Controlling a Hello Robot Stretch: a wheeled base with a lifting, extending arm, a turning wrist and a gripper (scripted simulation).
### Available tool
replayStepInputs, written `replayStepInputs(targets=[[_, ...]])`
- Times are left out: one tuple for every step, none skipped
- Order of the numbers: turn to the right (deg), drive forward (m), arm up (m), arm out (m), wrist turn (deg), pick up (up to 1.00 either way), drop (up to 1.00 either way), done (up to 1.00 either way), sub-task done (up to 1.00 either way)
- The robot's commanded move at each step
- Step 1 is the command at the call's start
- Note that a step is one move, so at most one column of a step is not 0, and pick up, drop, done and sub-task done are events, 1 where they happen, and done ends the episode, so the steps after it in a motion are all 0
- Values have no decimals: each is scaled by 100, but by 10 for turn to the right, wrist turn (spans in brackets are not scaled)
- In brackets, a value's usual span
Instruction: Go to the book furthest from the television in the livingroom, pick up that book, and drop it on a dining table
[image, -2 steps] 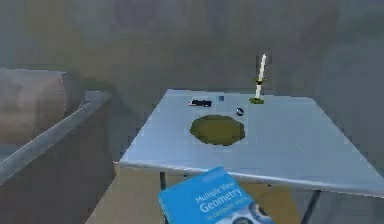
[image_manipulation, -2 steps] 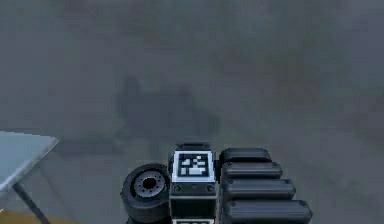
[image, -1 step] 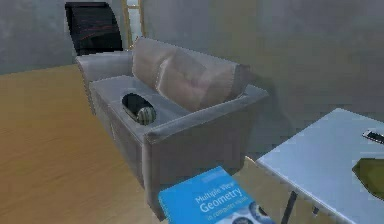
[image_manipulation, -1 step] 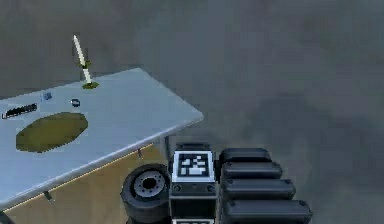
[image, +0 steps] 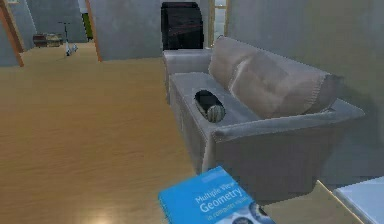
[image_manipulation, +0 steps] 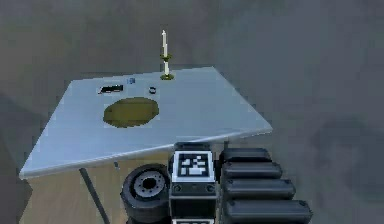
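blue book is just before the sofa, reached, whether lifted yet can't be told; gripper load can't be told; carry, drop remain, perhaps pickup too.

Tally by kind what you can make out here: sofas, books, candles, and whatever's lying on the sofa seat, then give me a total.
Sofas: 1, the grey sofa
Books: 1, the blue book
Candles: 1, the white candle standing on the table
Things on the sofa seat: 1, a dark cylinder
Total: 4

Forward, low, toward sofa, sideways over near table
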Motion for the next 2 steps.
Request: replayStepInputs(targets=[[0,0,0,48,0,0,0,0,0],[0,0,0,0,450,0,0,0,0]])
